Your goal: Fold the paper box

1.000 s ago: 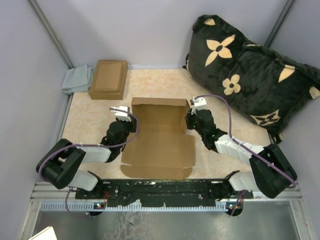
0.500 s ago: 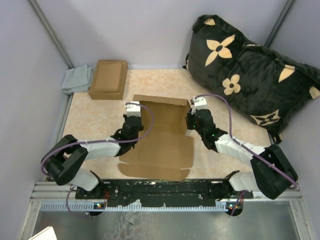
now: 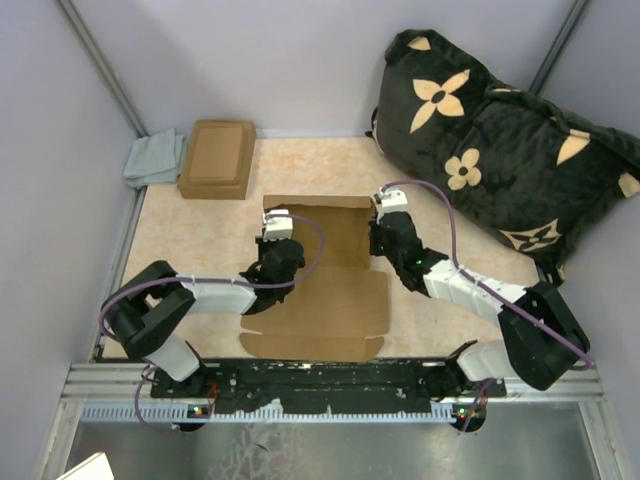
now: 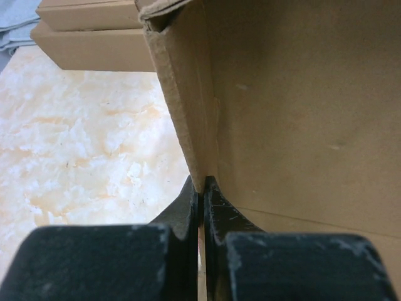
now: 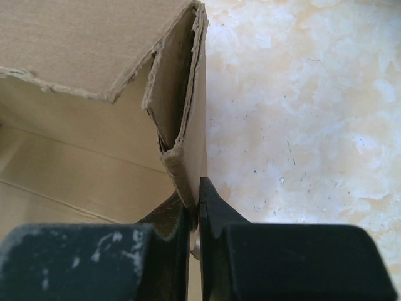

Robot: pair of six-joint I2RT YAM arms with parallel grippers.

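Observation:
The paper box (image 3: 330,285) lies open in the middle of the table, plain tan cardboard with its lid flap spread toward the arms. My left gripper (image 3: 275,238) is at the box's left side wall, and in the left wrist view that gripper (image 4: 202,185) is shut on the folded double wall (image 4: 188,106), which stands upright. My right gripper (image 3: 381,232) is at the right side wall. The right wrist view shows this gripper (image 5: 193,188) shut on the folded wall's edge (image 5: 188,138). The box's back wall stands up between the two grippers.
A smaller brown cardboard box (image 3: 217,158) and a grey cloth (image 3: 153,158) sit at the back left. A black pillow with tan flowers (image 3: 500,150) fills the back right. Grey walls enclose the table, and a metal rail (image 3: 330,385) runs along the near edge.
My left gripper shut on the box's left side wall. My right gripper kept its hold and stayed in place.

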